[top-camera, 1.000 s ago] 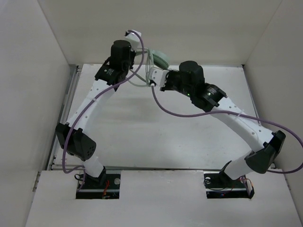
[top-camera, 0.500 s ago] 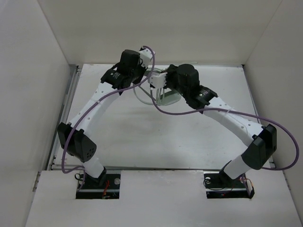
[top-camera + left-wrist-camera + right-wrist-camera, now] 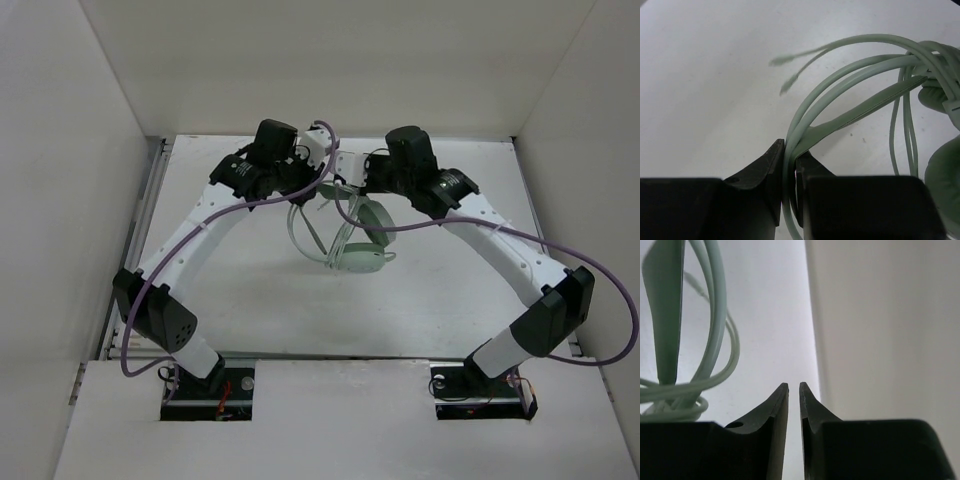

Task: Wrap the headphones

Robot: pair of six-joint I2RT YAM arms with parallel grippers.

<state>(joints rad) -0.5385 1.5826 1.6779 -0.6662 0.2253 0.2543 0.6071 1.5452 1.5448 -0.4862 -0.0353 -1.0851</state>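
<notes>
**Headphones status: left gripper clamped on headband, right gripper free**

1. Left gripper (image 3: 790,150): in the left wrist view, my jaws are closed on the pale green headband (image 3: 840,82) of the headphones (image 3: 362,258). Its thin hoops rise from the jaws and arc to the upper right of the frame. Its flat strap (image 3: 865,105) crosses beneath them. Two loose cable ends appear blurred at upper centre.
2. Right gripper (image 3: 794,387): in the right wrist view, my jaws stand slightly apart with nothing between them. Cable loops and the headband hang at the left edge of the frame, clear of the jaws.
3. The top view shows both ear cups. They sit at frame centre, just below the two grippers, over the white surface (image 3: 250,290). Cable loops trail to their left. I cannot tell whether the lower cup touches the surface.
</notes>
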